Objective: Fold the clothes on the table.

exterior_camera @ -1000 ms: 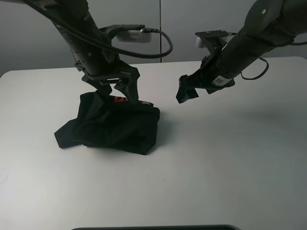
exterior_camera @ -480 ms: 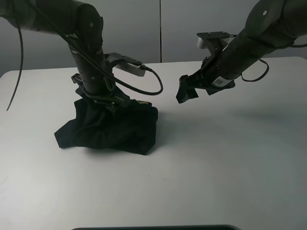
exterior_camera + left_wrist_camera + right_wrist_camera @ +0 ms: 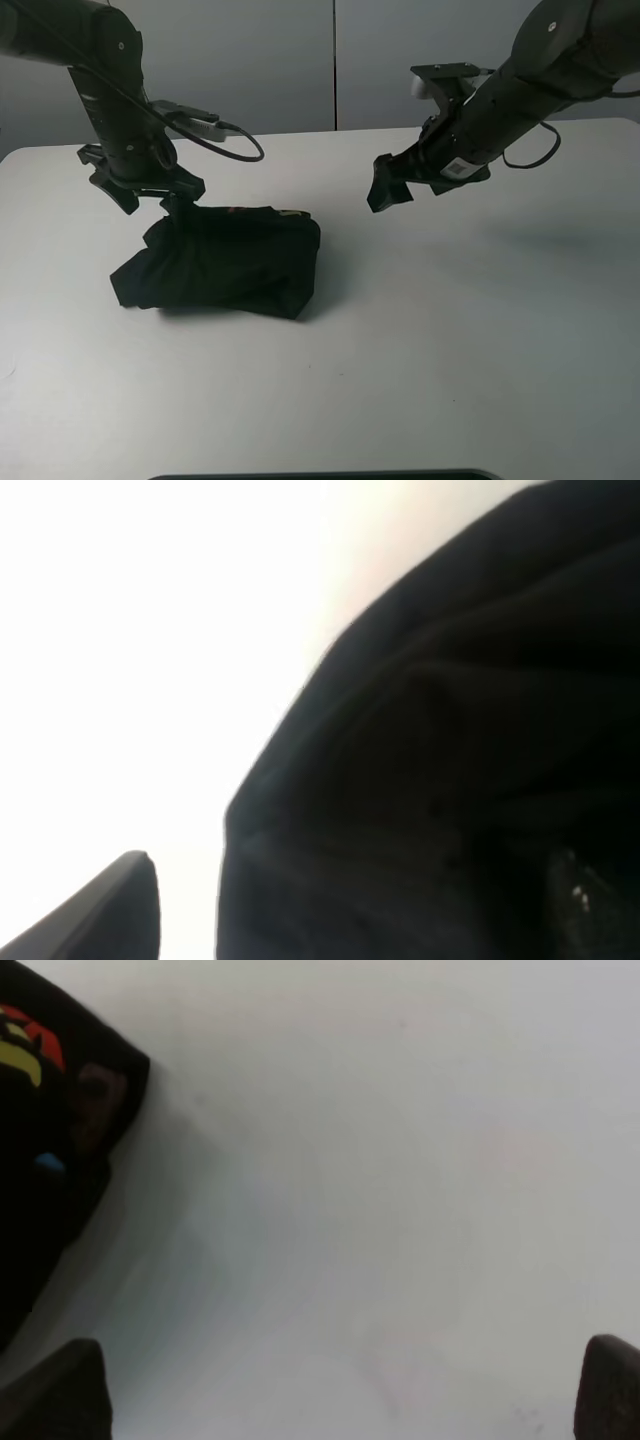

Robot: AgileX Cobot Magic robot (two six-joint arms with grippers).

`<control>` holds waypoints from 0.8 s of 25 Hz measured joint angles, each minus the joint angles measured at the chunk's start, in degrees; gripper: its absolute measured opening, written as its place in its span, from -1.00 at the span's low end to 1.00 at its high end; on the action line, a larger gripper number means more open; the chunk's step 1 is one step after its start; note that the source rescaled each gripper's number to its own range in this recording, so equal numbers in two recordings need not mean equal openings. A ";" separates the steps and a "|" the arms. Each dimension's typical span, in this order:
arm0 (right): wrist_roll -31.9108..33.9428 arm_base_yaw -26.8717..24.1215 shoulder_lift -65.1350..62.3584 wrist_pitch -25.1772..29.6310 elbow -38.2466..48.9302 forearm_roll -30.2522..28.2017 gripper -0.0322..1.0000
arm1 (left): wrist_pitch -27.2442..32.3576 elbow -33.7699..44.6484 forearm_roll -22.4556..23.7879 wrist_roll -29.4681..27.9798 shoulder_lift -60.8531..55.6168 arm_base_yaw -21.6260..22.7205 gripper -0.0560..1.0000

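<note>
Shirt (image 3: 225, 265) bunched on table (image 3: 450, 330), left half. Print (image 3: 22, 1042) clear only in right wrist view. Left gripper (image 3: 165, 203) shifted left to shirt's back-left corner, grip unclear; right gripper (image 3: 388, 190) wide, unmoved.

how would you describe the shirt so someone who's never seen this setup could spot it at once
Look at the wide white table, then at its left half as the exterior high view shows it. There lies a black T-shirt, bunched into a heap. It is the only cloth there, dark against white, with flecks of red and yellow print at its far edge.
</note>
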 joint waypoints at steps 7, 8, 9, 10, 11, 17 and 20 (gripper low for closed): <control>-0.11 0.00 0.00 1.18 0.00 -0.14 1.00 | 0.14 0.00 -2.07 1.29 -1.61 0.09 0.97; -0.11 0.00 0.00 1.21 0.00 -0.22 1.00 | 0.01 0.00 -2.64 1.29 -2.00 0.09 0.97; -0.11 0.00 0.00 1.38 0.00 -0.22 1.00 | -0.12 0.00 -3.17 1.53 -2.46 0.09 0.97; -0.22 0.00 0.00 1.40 0.00 -0.22 1.00 | -0.12 0.00 -3.80 1.98 -2.99 0.09 0.97; -0.22 0.00 0.00 1.50 0.00 -0.45 1.00 | -0.22 0.00 -4.61 2.09 -3.52 0.09 0.97; 0.77 0.00 0.00 2.58 0.00 -3.21 1.00 | 3.34 0.27 -8.69 2.67 -5.02 0.09 0.97; 1.28 0.00 0.00 2.80 0.00 -4.23 1.00 | 1.66 2.71 -9.34 2.67 -5.02 0.09 0.97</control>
